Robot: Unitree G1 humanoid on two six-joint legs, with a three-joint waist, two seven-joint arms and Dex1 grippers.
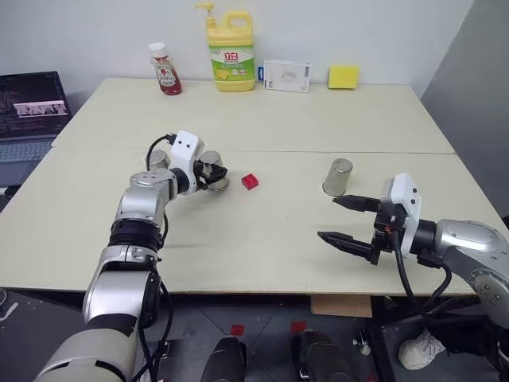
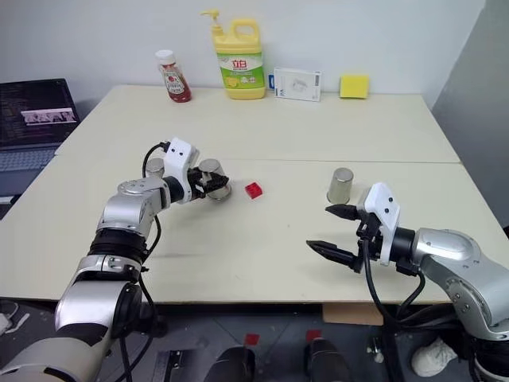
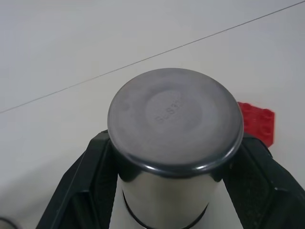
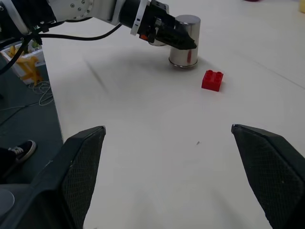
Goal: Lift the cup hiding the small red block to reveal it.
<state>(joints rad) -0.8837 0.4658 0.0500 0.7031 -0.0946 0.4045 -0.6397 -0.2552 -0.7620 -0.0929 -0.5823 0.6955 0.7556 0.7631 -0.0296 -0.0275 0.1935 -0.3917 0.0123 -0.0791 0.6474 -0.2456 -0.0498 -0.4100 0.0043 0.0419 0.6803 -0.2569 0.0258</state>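
Note:
My left gripper [image 1: 216,175] is shut on a silver metal cup [image 1: 211,168], its black fingers [image 3: 90,176] clamped on both sides of the cup [image 3: 175,114], which is upside down and tilted just above the table. The small red block [image 1: 250,181] lies bare on the table just right of that cup, also seen as a red block [image 4: 212,80] in the right wrist view. A second cup [image 1: 338,177] stands upside down to the right. A third cup [image 1: 159,159] sits behind my left wrist. My right gripper [image 1: 328,218] hovers open and empty in front of the second cup.
Along the table's far edge stand a red sauce bottle [image 1: 165,70], a yellow dish-soap bottle [image 1: 231,52], a white box [image 1: 286,76] and a yellow sponge [image 1: 343,76]. A laptop [image 1: 32,107] sits off the table's left side. The cream table [image 1: 262,247] has open surface between my arms.

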